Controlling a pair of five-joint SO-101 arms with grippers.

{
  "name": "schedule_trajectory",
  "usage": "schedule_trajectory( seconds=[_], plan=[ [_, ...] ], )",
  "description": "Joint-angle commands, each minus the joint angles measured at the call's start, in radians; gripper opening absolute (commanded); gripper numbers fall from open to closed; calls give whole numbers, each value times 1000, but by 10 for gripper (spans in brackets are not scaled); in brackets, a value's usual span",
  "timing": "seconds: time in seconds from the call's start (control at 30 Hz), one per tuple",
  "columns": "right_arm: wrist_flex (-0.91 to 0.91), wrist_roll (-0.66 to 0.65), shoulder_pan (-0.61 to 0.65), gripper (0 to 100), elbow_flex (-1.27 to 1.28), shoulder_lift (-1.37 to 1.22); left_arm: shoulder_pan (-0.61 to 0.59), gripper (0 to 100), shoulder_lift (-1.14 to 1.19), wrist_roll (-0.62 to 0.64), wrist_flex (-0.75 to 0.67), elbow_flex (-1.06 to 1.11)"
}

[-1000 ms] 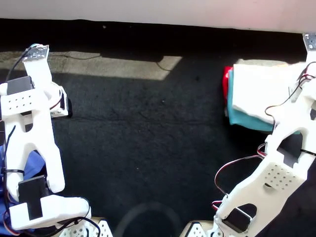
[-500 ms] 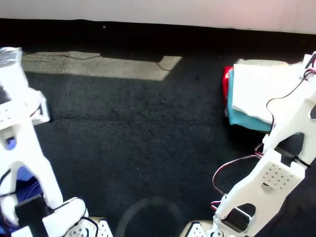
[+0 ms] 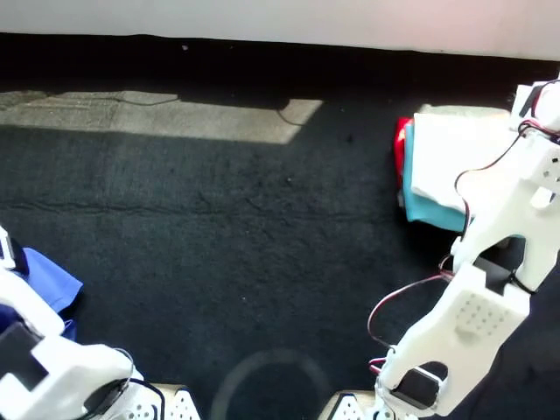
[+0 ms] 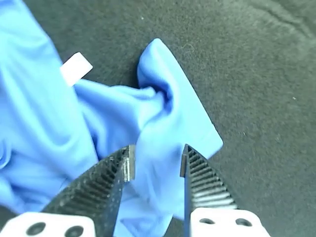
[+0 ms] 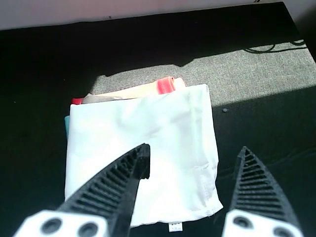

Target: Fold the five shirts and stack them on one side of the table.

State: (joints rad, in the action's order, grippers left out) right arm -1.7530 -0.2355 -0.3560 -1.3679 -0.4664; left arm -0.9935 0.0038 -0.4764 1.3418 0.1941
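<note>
Blue shirt (image 4: pixel 163 128) lies crumpled at the near-left edge of the dark bench (image 3: pixel 262 227). Left gripper (image 4: pixel 155 160) hangs over it, fingers narrowly parted. Folded stack (image 3: pixel 446 166), white shirt (image 5: pixel 148 128) on top, sits far right. Right gripper (image 5: pixel 195 153) hovers above it, fingers spread wide.

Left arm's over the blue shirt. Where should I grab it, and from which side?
Probably take the blue shirt at its raised fold, coming straight down from above: the left gripper hangs open near it, and that ridge stands off the table, unlike the flat cloth.
</note>
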Motion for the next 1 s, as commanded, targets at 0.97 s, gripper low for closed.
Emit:
schedule_trajectory(
  seconds=[0.97],
  plan=[
    [424,15,157,268,2341,1395,1013,9,-234,321,173,-634]
  ],
)
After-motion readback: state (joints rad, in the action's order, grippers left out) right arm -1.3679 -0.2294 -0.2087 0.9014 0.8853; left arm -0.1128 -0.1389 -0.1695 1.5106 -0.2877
